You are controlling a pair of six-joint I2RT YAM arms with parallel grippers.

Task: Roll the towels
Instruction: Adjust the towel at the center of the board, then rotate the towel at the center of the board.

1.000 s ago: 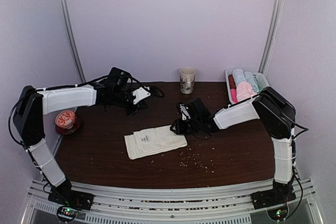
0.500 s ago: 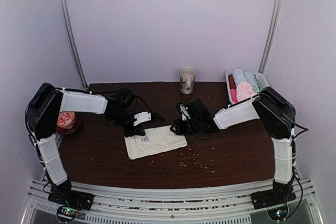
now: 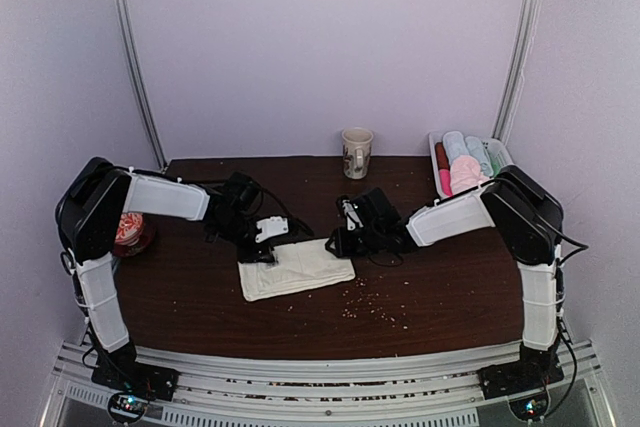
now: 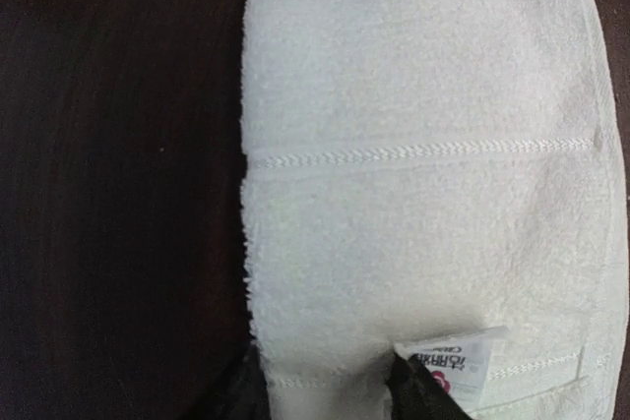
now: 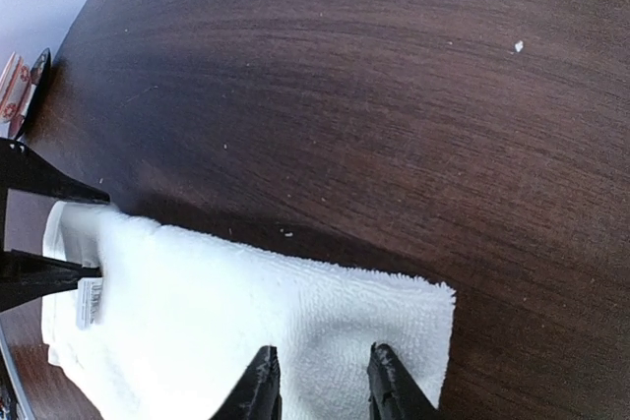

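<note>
The cream-white towel (image 3: 300, 267) lies folded flat on the dark table, its small label (image 4: 455, 362) at the left end. My left gripper (image 3: 263, 238) is low over that end. In the left wrist view the left gripper (image 4: 330, 392) is open, its fingertips (image 4: 413, 389) straddling the hem beside the label. My right gripper (image 3: 340, 238) is at the towel's far right corner. Seen from the right wrist, the right gripper (image 5: 323, 383) is open, tips down on the cloth (image 5: 246, 322). A pale pink rolled towel (image 3: 464, 175) lies in the tray.
A white tray (image 3: 434, 155) at the back right holds several rolled towels. A mug (image 3: 356, 152) stands at the back centre. A red round tin (image 3: 127, 231) sits at the left edge. Crumbs (image 3: 372, 303) are scattered in front of the towel.
The left arm swung from the back of the table down to the towel's left end, and its jaws opened there. The right arm and the towel stayed put.
</note>
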